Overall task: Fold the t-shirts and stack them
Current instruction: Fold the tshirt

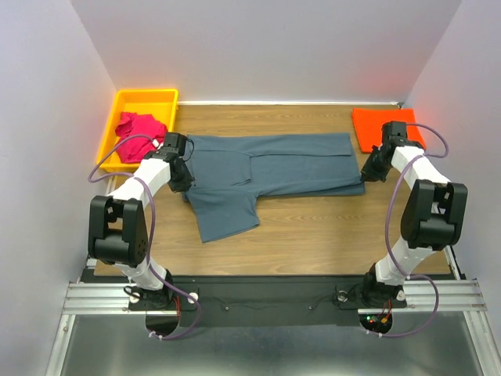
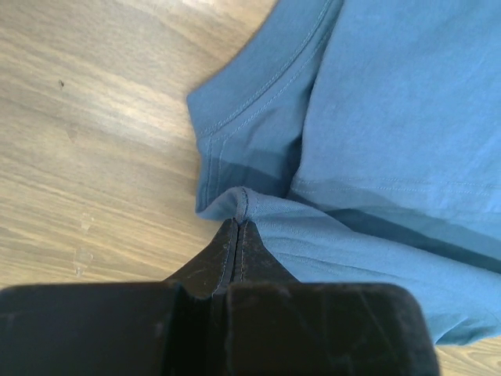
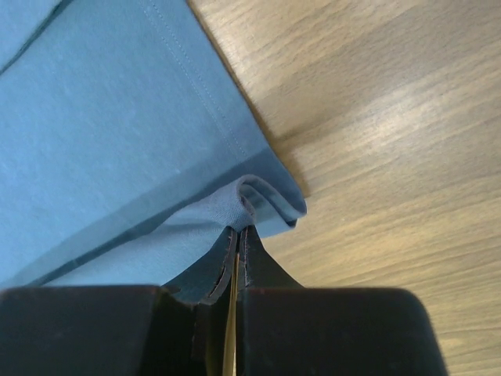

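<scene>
The large slate grey-blue t-shirt (image 1: 270, 164) lies folded lengthwise across the table, one sleeve (image 1: 225, 211) sticking out toward the near edge. At its left end my left gripper (image 1: 184, 182) is shut on the shirt's edge; in the left wrist view the cloth (image 2: 376, 117) bunches at the closed tips (image 2: 237, 223). My right gripper (image 1: 368, 168) is shut on the shirt's right corner, where a fold of fabric (image 3: 258, 200) puckers at the closed tips (image 3: 239, 231). The orange t-shirt (image 1: 376, 129) lies folded at the back right. The magenta-pink t-shirt (image 1: 139, 127) sits crumpled in the bin.
A yellow plastic bin (image 1: 160, 100) stands at the back left corner. White walls close in the table on three sides. Bare wood (image 1: 313, 235) stretches between the shirt and the arm bases.
</scene>
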Controlling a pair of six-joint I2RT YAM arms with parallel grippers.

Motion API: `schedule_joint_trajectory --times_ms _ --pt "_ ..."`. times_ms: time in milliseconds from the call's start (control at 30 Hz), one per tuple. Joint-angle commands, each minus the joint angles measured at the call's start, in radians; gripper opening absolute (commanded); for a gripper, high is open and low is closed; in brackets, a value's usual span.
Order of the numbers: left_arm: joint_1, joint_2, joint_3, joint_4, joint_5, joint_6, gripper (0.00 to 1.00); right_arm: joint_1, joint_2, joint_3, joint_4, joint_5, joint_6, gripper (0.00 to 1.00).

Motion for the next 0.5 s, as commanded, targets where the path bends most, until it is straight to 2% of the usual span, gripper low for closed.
schedule_joint_trajectory --times_ms 0,467 --pt "0.016 -0.002 0.044 -0.002 -0.023 0.022 0.00 -0.009 0.018 0.057 0.019 0.011 -0.008 0.01" --pt "0.032 0.048 0.044 0.032 -0.010 0.025 0.00 -0.008 0.091 0.103 0.036 -0.028 0.003 0.01"
